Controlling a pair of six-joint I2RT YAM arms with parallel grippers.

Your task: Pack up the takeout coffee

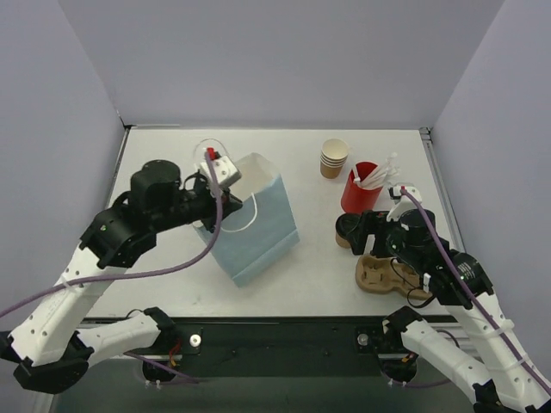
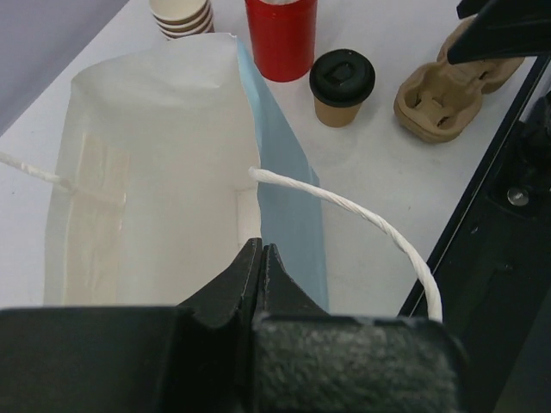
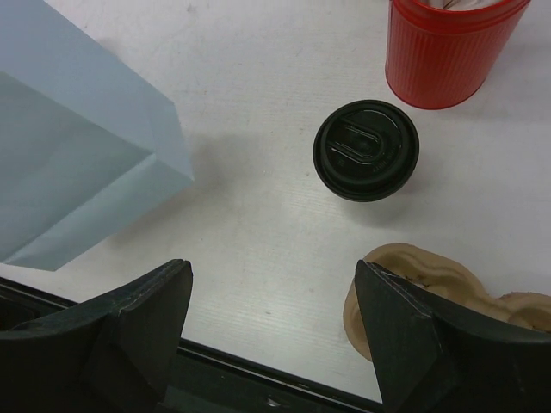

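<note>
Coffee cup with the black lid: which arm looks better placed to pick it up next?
Right, likely. The right gripper is open and empty, near the takeout coffee. The left gripper is shut on the paper bag rim, farther off.

Left gripper (image 2: 261, 249) pinched shut on bag (image 1: 258, 225) rim, arm reaching in from bag's left. Right gripper (image 3: 271, 274) jaws wide apart, pointing more sideways than down, right of bag.
</note>
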